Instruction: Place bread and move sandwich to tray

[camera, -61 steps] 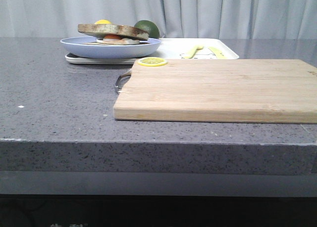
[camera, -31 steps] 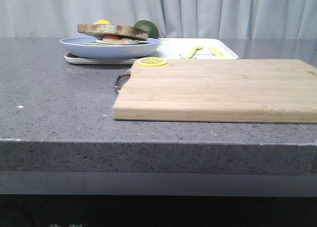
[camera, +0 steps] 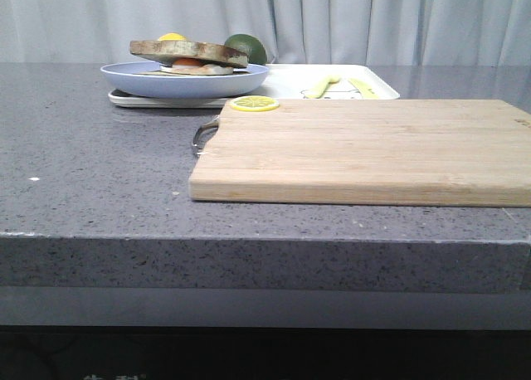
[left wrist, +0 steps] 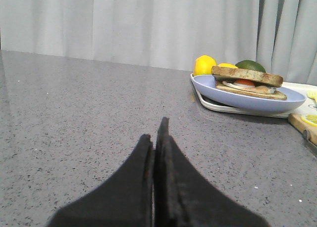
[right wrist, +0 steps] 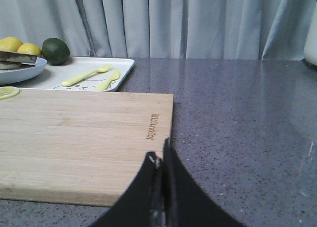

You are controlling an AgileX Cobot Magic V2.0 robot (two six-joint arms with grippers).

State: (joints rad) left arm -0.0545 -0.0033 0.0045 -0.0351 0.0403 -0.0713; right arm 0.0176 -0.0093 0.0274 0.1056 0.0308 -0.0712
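Note:
The bread (camera: 189,51) lies as the top slice on the sandwich (camera: 199,66), with egg and something red beneath it, on the round pale blue plate (camera: 178,84). The plate rests on the left end of the white tray (camera: 286,83) at the back of the table. In the left wrist view the sandwich (left wrist: 247,83) and plate (left wrist: 247,99) are far ahead to the right of my left gripper (left wrist: 157,133), which is shut and empty over bare counter. My right gripper (right wrist: 161,155) is shut and empty at the near right corner of the wooden cutting board (right wrist: 84,133).
The cutting board (camera: 365,148) fills the middle right, with a lemon slice (camera: 254,104) on its far left corner. A yellow-green fork (right wrist: 86,76) and spoon (right wrist: 108,80) lie on the tray. Lemons (left wrist: 204,65) and a dark green fruit (right wrist: 55,50) sit behind the plate.

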